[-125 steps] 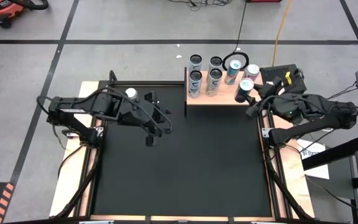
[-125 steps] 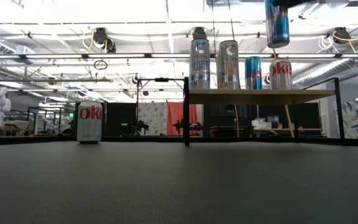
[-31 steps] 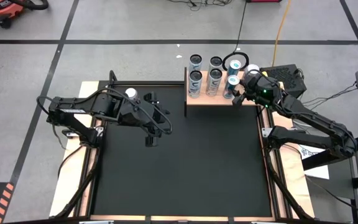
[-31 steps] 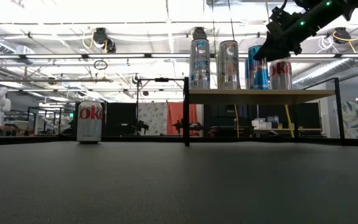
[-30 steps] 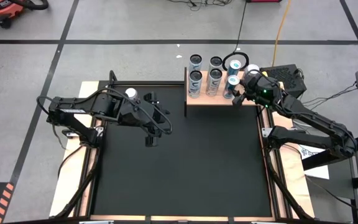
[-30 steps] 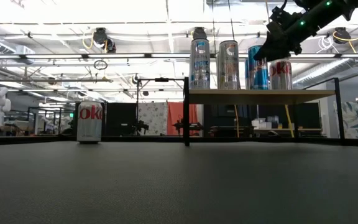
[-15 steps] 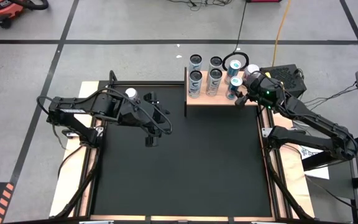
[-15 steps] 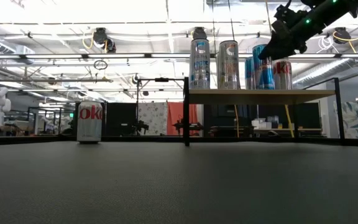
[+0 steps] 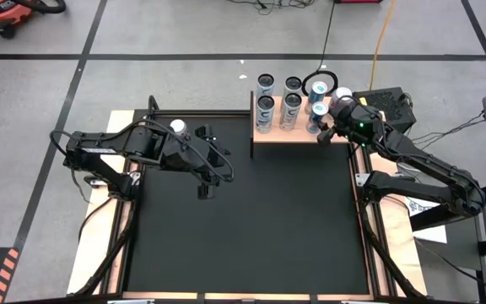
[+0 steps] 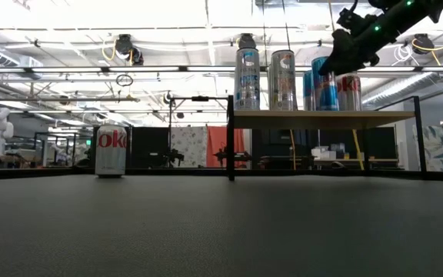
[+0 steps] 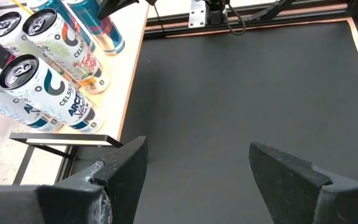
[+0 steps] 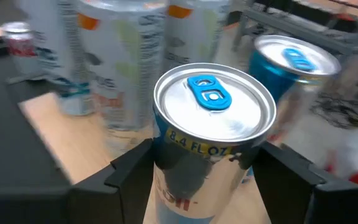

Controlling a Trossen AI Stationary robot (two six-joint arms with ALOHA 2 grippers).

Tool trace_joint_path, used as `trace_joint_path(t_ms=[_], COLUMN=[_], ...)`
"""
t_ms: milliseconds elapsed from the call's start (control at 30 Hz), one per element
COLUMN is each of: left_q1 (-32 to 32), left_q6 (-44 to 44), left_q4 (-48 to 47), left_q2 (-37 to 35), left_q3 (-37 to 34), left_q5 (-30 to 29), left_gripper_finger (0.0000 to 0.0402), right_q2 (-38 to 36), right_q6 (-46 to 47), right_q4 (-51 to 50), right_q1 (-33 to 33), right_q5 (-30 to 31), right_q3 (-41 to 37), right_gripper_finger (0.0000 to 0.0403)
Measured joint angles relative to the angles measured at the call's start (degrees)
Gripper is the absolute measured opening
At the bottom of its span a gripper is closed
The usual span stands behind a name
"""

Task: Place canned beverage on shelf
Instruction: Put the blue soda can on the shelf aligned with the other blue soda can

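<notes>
Can [image 12: 211, 134] now tilted, between right fingers [image 12: 132, 165].

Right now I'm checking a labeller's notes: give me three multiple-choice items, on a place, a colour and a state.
1. Where does the lone Coke can stand? A on the floor B on the black mat C in a box
2. What colour is the tab of the slim can in the right gripper? A red B blue C gold
3. The left gripper is: A open and empty B shut on a can C out of view
Key: B, it stands on the mat; B, the right wrist view shows blue; A, its fingers stand apart, nothing between.
</notes>
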Motion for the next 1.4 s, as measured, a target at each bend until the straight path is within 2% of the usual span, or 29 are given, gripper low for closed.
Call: trace_joint_path(t_ms=[100,400,567,800,1133,1400], left_q1=[0.0,0.0,0.0,0.0,0.0,0.0], left_q6=[0.02,0.04,0.04,0.04,0.02,0.04], left_q4=[-0.02,-0.02,-0.03,-0.02,-0.02,-0.07], left_q2=[0.0,0.0,0.0,0.0,0.0,0.0], left_q3=[0.0,0.0,0.0,0.0,0.0,0.0], left_q5=[0.0,0.0,0.0,0.0,0.02,0.02], left_gripper_finger=[0.0283,0.0283,0.0283,0.0283,0.0283,0.0283], right_q2=[0.0,0.15,0.18,1.01,2.05,1.5], right_q6=[0.01,0.19,0.66,1.04,0.48,0.19], right_q4=[-0.36,-0.36,-0.15,0.15,-0.76,-0.28], right_q1=[-0.07,-0.07,-0.07,-0.04,-0.05,-0.02], right_q5=[2.3,2.06,-1.01,-0.95,-0.99,-0.99], right_q3=[0.02,0.04,0.04,0.09,0.0,0.02], right_gripper_finger=[0.0229,0.0229,0.0229,0.023,0.028,0.0286])
